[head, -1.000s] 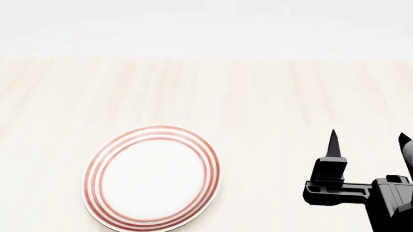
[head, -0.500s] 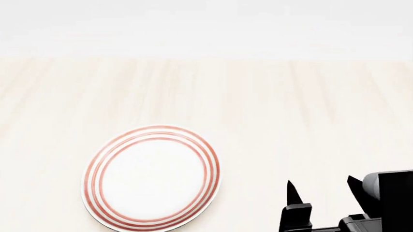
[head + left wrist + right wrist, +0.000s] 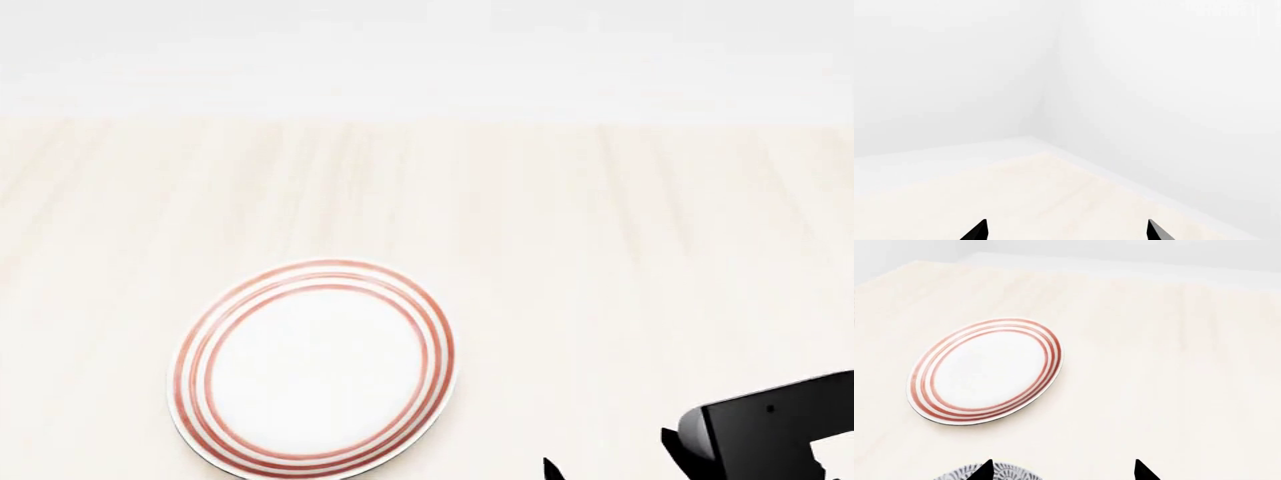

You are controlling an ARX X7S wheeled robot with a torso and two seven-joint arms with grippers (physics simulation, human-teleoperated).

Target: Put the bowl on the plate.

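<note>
Plate point(image 3: 315, 368) bare on table point(image 3: 601, 220); bowl point(image 3: 987, 475) apart; both grippers' jaws apart, holding nothing.

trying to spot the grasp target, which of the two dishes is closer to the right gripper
The bowl, grey-patterned and showing just at the frame edge by one fingertip of the right gripper. The plate, white with red rings, lies farther off.

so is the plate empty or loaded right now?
Empty. The plate lies flat on the table with nothing on it; the bowl only peeks in at the right wrist view's edge, apart from it.
</note>
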